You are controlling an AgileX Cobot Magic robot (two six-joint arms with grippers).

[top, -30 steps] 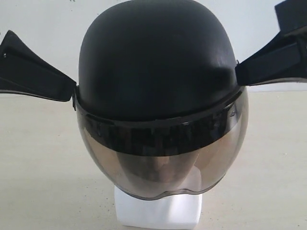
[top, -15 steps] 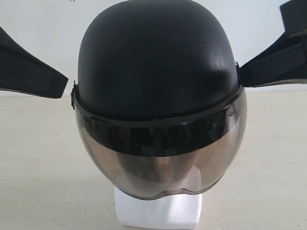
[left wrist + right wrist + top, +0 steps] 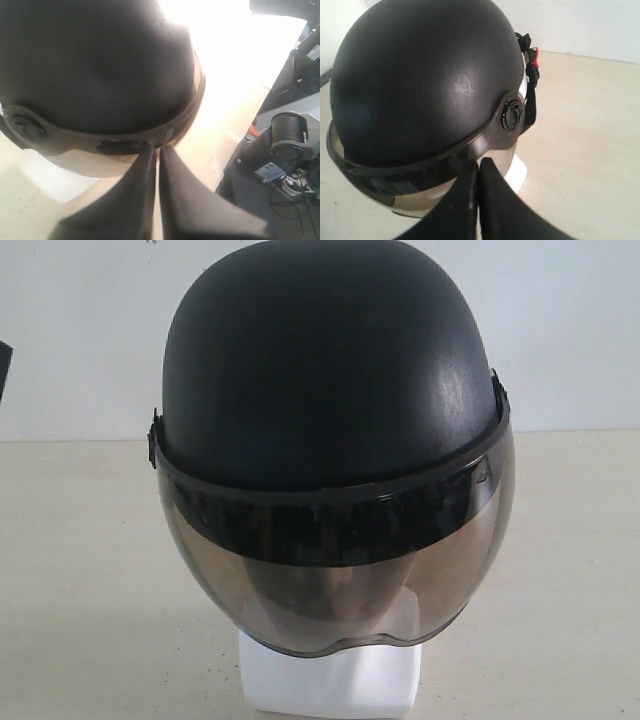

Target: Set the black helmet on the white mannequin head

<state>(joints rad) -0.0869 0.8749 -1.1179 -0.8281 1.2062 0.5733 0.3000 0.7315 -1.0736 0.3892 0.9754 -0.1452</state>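
Note:
The black helmet [image 3: 325, 370] sits on the white mannequin head, whose blocky neck base [image 3: 330, 688] shows below the smoky visor [image 3: 340, 580]. A face shows dimly through the visor. My left gripper [image 3: 157, 146] is shut on nothing, its tips just short of the helmet's lower rim [image 3: 150, 142]. My right gripper [image 3: 479, 161] is likewise shut and empty, pointing at the visor edge below the pivot knob [image 3: 512, 114]. In the exterior view only a dark sliver [image 3: 3, 368] of the left arm remains at the frame edge; the right gripper is out of it.
The head stands on a beige tabletop [image 3: 90, 620] before a white wall [image 3: 570, 330]. The left wrist view shows the table's edge [image 3: 240, 135], with a black cylindrical device [image 3: 287, 136] and cables on the floor beyond.
Both grippers have pulled outward from the helmet's sides and the right one has left the exterior view. The helmet stays seated on the head.

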